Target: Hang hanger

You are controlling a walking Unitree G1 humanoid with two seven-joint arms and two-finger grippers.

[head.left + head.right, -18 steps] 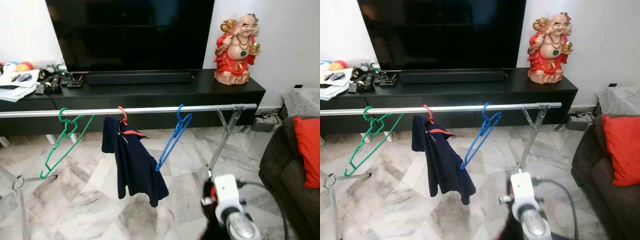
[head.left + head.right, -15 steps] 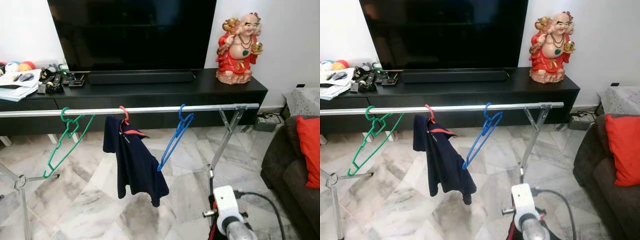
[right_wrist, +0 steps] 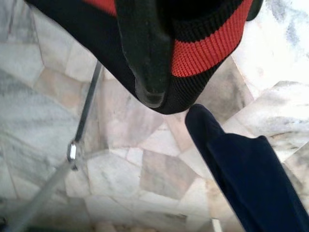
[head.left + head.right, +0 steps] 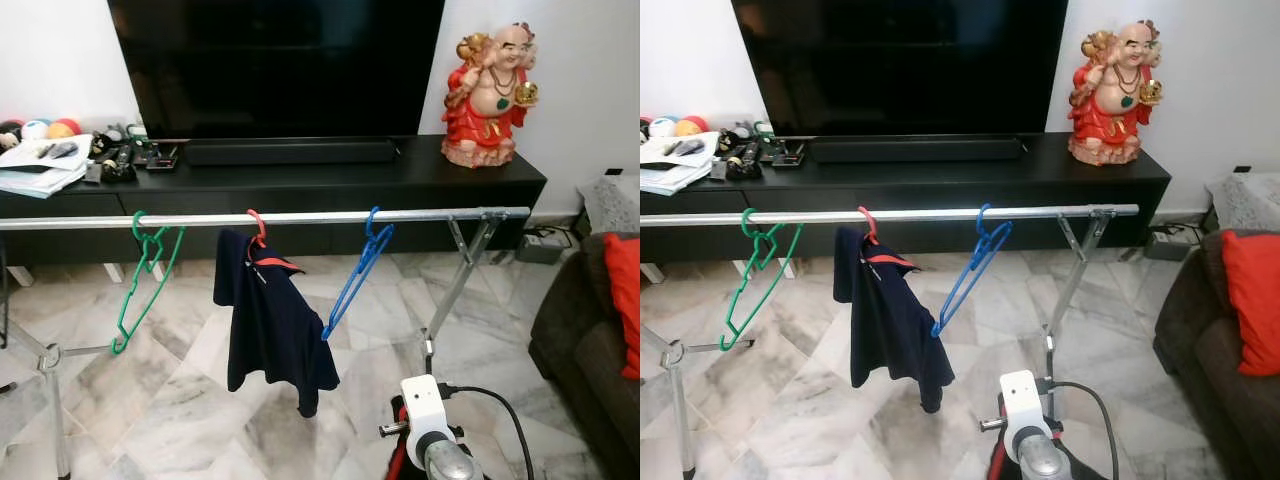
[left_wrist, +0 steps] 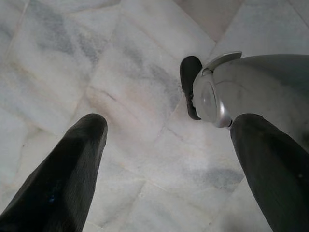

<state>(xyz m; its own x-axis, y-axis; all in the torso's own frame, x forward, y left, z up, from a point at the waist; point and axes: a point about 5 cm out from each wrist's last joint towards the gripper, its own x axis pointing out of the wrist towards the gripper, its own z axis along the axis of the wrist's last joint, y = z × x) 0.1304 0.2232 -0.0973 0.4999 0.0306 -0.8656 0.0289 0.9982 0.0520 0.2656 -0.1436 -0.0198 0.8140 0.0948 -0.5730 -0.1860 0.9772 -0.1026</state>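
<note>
- A pale marble floor [image 4: 180, 400] is seen under a silver clothes rail [image 4: 300, 217] that runs across the room; behind it stand a black TV cabinet [image 4: 300, 180], a large dark screen [image 4: 280, 65] and a red figurine [image 4: 497, 95]; a dark sofa with a red cushion [image 4: 1252, 300] is placed at the right.
- Three hangers are hung on the rail: a green hanger [image 4: 145, 280], a red hanger [image 4: 256, 228] carrying a navy shirt [image 4: 270, 320], and a blue hanger [image 4: 355, 275], each apart from the next.
- The right arm [image 4: 430, 440] is held low near the rail's right leg [image 4: 455, 285]; the right gripper [image 3: 147, 53] is pinched on a black-and-red knit fabric [image 3: 203, 43].
- The left gripper [image 5: 166, 159] is pointed at the floor, fingers [image 5: 67, 169] spread.
- Bare rail is left between the blue hanger and the right leg.
</note>
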